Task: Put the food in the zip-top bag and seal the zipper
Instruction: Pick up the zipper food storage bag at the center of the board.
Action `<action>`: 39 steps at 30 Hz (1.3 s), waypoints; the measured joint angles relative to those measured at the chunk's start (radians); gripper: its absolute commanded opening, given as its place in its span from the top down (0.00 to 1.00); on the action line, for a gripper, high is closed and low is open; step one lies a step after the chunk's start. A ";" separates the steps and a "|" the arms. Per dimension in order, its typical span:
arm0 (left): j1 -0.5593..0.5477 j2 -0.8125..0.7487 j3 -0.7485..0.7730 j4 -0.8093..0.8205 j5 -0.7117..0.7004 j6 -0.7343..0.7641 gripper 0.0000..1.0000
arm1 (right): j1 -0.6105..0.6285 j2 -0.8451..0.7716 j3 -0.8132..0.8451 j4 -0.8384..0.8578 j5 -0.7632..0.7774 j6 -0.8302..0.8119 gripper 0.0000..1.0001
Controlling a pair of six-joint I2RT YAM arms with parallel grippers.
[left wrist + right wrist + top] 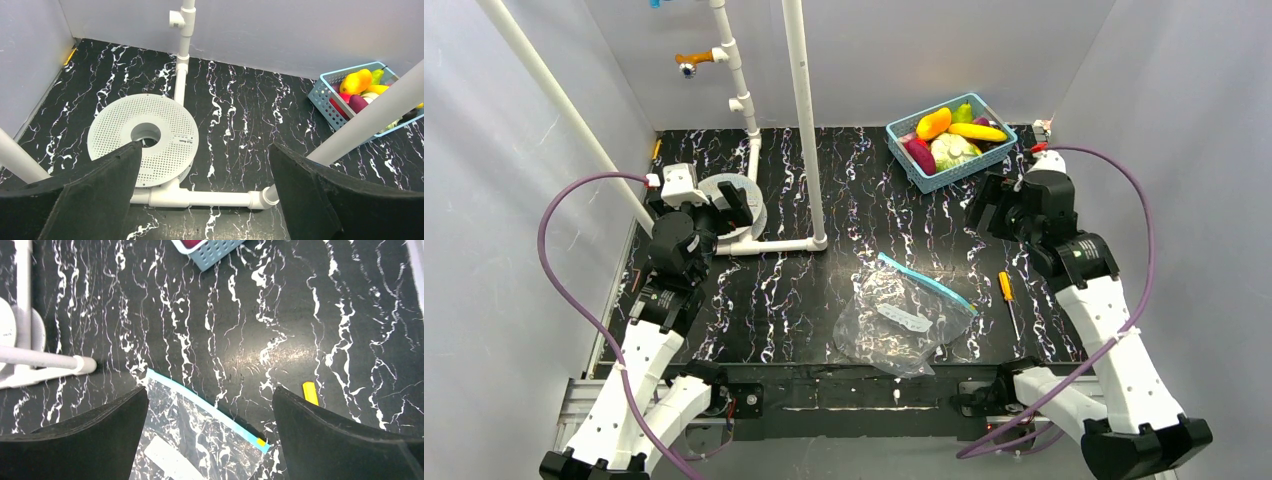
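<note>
The food (949,138) lies piled in a light-blue mesh basket (969,168) at the back right: a yellow banana (977,131), an orange-yellow piece (933,123) and a magenta piece (920,155). The clear zip-top bag (899,320) lies flat and empty near the front edge, its light-blue zipper (924,280) along the far side. My right gripper (989,210) hangs open between basket and bag; in its wrist view the right gripper (210,392) spans the zipper (200,407) well above it. My left gripper (729,205) is open at the left over a white disc, and the left gripper (205,150) holds nothing.
A white pipe frame (804,120) rises from the table's middle left, with a base bar (210,198) along the mat. A perforated white disc (145,137) lies beside it. A yellow-handled screwdriver (1007,290) sits right of the bag. White walls enclose the table.
</note>
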 measured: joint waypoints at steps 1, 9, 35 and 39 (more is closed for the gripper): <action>0.000 0.000 0.000 0.000 0.001 0.000 0.00 | 0.000 0.015 0.000 -0.002 -0.016 -0.004 0.00; 0.000 0.009 0.000 -0.002 0.011 0.000 0.01 | 0.000 0.102 -0.004 -0.001 -0.203 -0.054 0.00; -0.054 0.105 0.043 -0.057 0.159 -0.003 0.01 | -0.137 0.590 -0.267 0.205 -0.690 -0.090 0.00; -0.056 0.108 0.050 -0.061 0.201 -0.017 0.01 | -0.140 0.659 -0.267 0.209 -0.710 -0.128 0.00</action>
